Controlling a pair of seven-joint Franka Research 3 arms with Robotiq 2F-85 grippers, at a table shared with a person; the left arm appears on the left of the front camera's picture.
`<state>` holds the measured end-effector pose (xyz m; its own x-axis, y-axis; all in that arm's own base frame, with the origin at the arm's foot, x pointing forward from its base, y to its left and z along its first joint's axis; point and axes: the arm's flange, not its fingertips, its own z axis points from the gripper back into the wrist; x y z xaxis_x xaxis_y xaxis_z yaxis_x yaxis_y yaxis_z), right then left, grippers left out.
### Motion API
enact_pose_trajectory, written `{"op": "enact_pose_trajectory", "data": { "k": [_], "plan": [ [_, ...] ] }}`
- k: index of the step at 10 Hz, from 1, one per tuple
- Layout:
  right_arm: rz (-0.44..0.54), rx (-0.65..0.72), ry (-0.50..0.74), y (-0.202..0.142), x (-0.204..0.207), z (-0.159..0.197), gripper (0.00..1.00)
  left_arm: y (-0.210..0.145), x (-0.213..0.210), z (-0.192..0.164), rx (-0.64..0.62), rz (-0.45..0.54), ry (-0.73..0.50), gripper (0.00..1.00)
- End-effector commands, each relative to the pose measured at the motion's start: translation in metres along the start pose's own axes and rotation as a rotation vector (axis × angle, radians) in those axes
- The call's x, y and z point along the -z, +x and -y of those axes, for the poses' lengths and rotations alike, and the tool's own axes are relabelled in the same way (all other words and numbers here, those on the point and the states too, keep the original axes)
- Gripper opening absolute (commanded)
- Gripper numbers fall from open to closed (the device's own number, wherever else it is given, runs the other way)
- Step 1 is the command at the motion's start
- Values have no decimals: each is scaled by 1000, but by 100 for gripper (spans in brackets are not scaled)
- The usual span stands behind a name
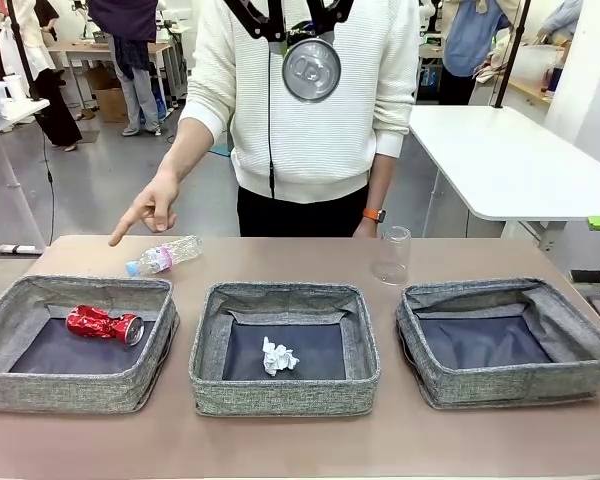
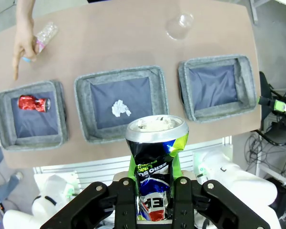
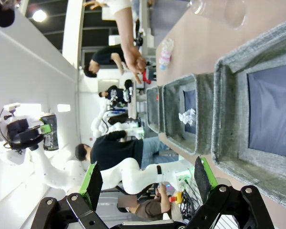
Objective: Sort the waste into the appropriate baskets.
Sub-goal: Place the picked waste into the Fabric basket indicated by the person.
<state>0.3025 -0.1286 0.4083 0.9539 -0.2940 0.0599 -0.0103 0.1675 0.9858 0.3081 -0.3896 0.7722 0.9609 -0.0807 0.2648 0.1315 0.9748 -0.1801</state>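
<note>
Now: left pincer up high, clamped on dark can, above the baskets

Desk (image 1: 300,440) lies well under the left pincer (image 1: 290,30), which hangs at the top of the front view before the person's (image 1: 310,130) chest. Its jaws are clamped on the dark printed can (image 1: 311,68). In the left wrist view the green pads squeeze the can's dented lower body and the can's end faces the front camera.

Three baskets sit in a row below this pincer. The middle basket (image 1: 285,395) is roughly straight under it, the left basket (image 1: 80,395) is off to its left, and the right basket (image 1: 510,385) is off to its right.

Right pincer (image 3: 147,179): fingers wide apart, nothing between them. The right basket is closest ahead of it, the other two farther along.

Person's hand (image 1: 152,210) is below and left of the left pincer, index finger aimed down at the desk, just beside the clear bottle (image 1: 165,255). The bottle lies on its side behind the left basket.

Clear plastic cup (image 1: 392,255) stands on the desk below and right of the left pincer, behind the gap between the middle and right baskets.

Crushed red can (image 1: 103,323) lies in the left basket.

Crumpled white paper ball (image 1: 278,356) lies in the middle basket, about under the held can.
</note>
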Motion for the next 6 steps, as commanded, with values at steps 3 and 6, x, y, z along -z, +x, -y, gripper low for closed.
{"op": "enact_pose_trajectory", "data": {
  "k": [3, 6],
  "plan": [
    [5, -4, 1, 1, -1, -2, 100, 0, 1, 0, 1, -3, 0, 29],
    [5, -4, 1, 1, -1, -2, 100, -38, 70, -205, -72, -102, -53, 29]
  ]
}}
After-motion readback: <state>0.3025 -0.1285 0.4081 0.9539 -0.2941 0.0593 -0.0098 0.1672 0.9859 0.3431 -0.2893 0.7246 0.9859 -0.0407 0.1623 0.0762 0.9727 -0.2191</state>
